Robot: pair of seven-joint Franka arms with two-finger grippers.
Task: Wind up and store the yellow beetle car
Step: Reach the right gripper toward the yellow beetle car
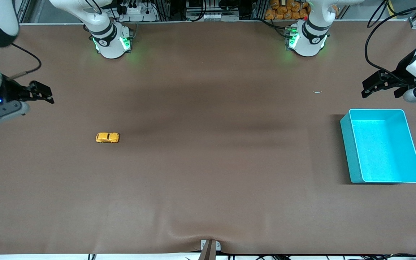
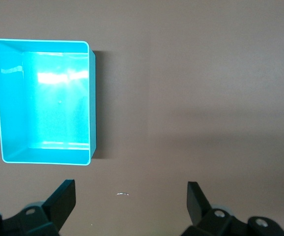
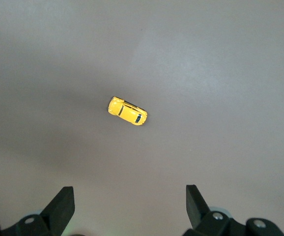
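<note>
Both pincers, left (image 1: pixel 368 88) and right (image 1: pixel 43 93), hung wide open, empty. The car (image 1: pixel 107 137), well apart from the bin (image 1: pixel 345 144), was tiny and could skid from closing fingers.

No lettering to read anywhere.

From where I stand, nothing carries words, numbers or a brand I can make out: the yellow beetle car (image 1: pixel 107 137) has plain paintwork, the turquoise bin (image 1: pixel 351 151) has bare walls, and the brown surface (image 1: pixel 208 180) has no markings. The two arm bases (image 1: pixel 111 42) show small dark round marks on their collars, too small to tell what they are.
</note>
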